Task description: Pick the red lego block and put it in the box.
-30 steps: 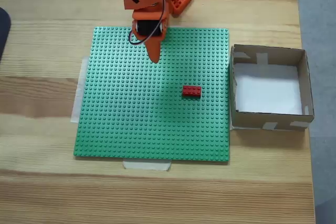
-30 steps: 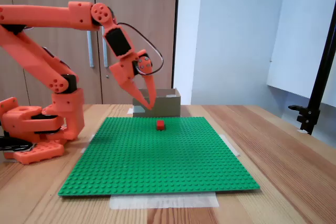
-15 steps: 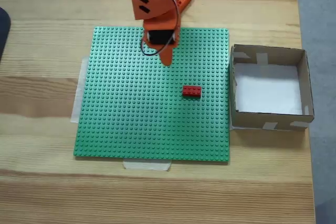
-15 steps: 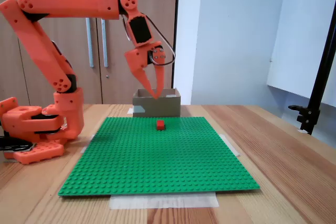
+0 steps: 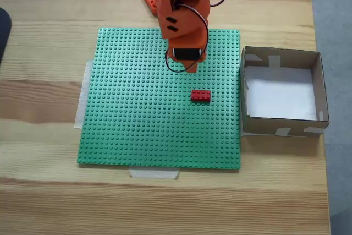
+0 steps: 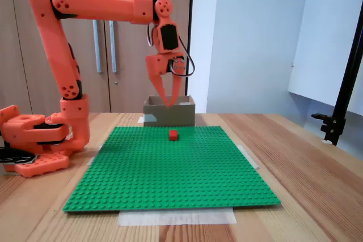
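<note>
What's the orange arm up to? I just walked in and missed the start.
The arm is going for the red lego block, which sits on the green baseplate untouched. The gripper hangs in the air above the baseplate, fingertips together and pointing down, near the block but not at it. The box beside the baseplate holds nothing, so the pick is not yet done.
</note>
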`<state>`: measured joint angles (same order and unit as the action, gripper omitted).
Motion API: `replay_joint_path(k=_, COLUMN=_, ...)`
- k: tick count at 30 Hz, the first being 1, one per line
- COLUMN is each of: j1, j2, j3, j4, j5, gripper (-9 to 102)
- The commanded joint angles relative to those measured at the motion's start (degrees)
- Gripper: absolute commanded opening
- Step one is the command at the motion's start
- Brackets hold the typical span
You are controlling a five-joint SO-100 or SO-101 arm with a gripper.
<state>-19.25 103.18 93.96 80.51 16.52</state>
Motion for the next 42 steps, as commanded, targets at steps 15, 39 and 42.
replay_joint_path(k=15, j1=-1.49, j2=-11.95, j3=-4.57, j4=-1.85, j5=1.49, gripper=19)
replay_joint_path(k=39, j1=-2.72, j2=-13.18, j3=5.80, j4=-11.95, j5=3.08, gripper=26)
replay_joint_path(k=42, j1=-2.72, j2=-13.18, j3=6.42, j4=-13.18, j5=2.99, gripper=26)
